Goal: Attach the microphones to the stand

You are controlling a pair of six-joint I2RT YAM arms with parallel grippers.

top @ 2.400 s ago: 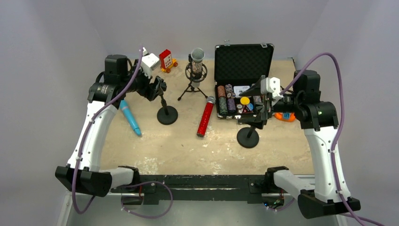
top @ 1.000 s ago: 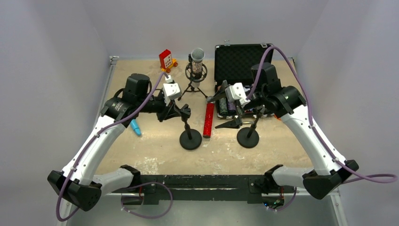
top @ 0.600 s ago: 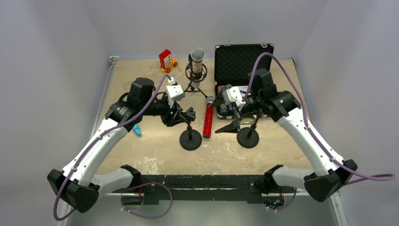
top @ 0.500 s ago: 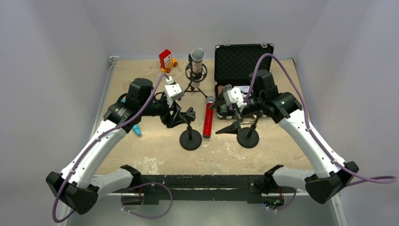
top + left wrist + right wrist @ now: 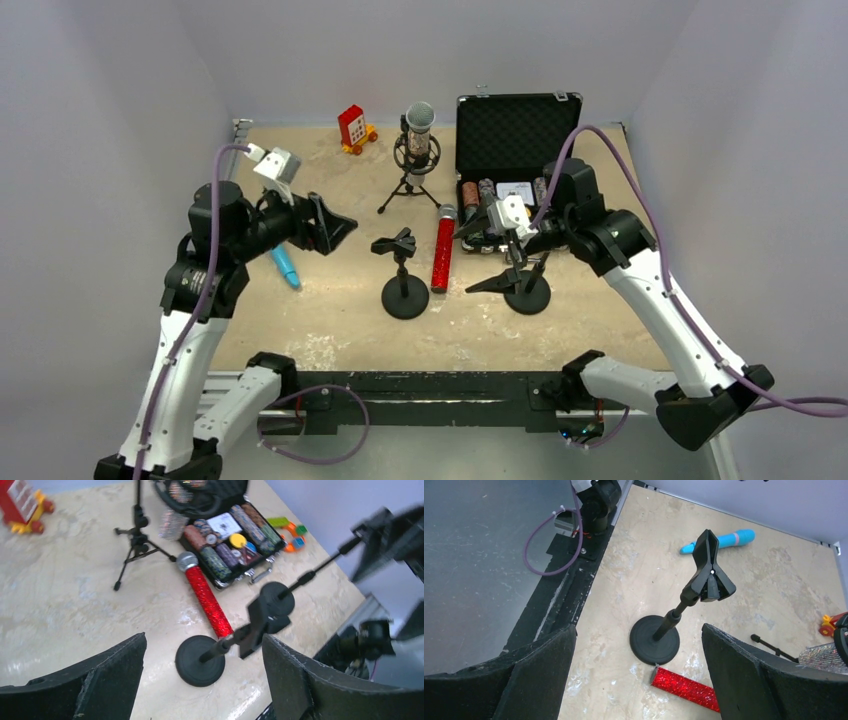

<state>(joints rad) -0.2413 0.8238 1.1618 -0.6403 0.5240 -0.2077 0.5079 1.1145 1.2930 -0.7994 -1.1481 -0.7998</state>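
Observation:
A red-glitter microphone [image 5: 439, 250] lies flat on the table between two black round-base stands. The left stand [image 5: 404, 272] has its clip on top; the right stand [image 5: 527, 292] is partly hidden by my right arm. A light-blue microphone [image 5: 283, 262] lies at the left. A silver-glitter microphone [image 5: 419, 128] sits in a tripod mount at the back. My left gripper [image 5: 330, 222] is open and empty, left of the left stand and apart from it. My right gripper [image 5: 480, 256] is open and empty over the red microphone's right side. In the right wrist view, the left stand [image 5: 655, 641] and red microphone [image 5: 684, 687] lie below.
An open black case [image 5: 512, 150] of poker chips stands at the back right, just behind my right arm. A red and yellow toy [image 5: 353, 128] sits at the back. An orange toy [image 5: 289, 527] lies beside the case. The tripod's legs [image 5: 405, 195] spread behind the red microphone.
My left gripper carried the left stand to the table's middle, let go of it and pulled back left, opening. My right gripper swung in over the red microphone and stayed open.

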